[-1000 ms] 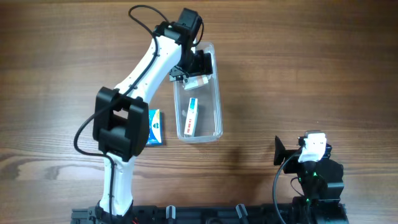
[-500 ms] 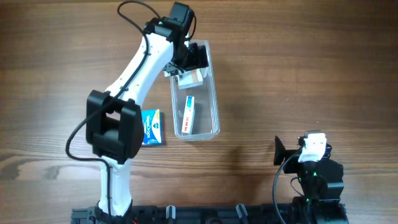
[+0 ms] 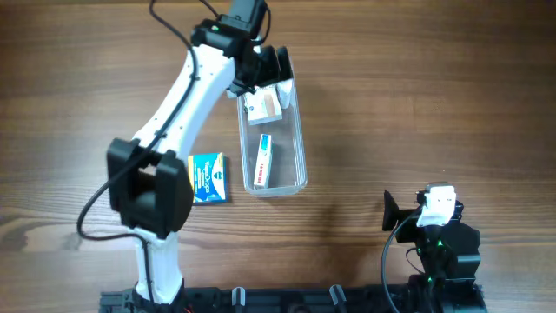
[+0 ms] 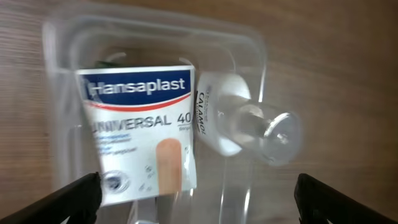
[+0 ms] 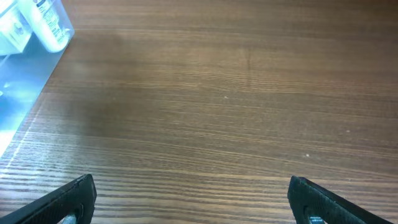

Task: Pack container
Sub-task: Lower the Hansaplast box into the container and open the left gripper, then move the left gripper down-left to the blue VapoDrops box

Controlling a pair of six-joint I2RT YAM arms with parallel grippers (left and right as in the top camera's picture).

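The container [image 3: 297,130] is a long clear tub in the middle of the table. In it lie a white Hansaplast box [image 3: 263,104] at the far end and a narrow white box [image 3: 264,162] nearer the front. My left gripper [image 3: 269,68] hangs open and empty over the tub's far end. In the left wrist view the Hansaplast box [image 4: 140,130] lies beside a small white bottle with a clear cap [image 4: 239,121], inside the tub's wall [image 4: 261,68]. My right gripper [image 3: 415,215] is open and empty at the front right, far from the tub.
A blue medicine box [image 3: 208,178] lies on the wooden table just left of the tub, under the left arm. The right wrist view shows bare wood and the tub's corner [image 5: 18,81] at its upper left.
My left gripper has drawn back toward the tub's far end, leaving the Hansaplast box lying in the tub. The tub has slid slightly left. The right arm has not moved.
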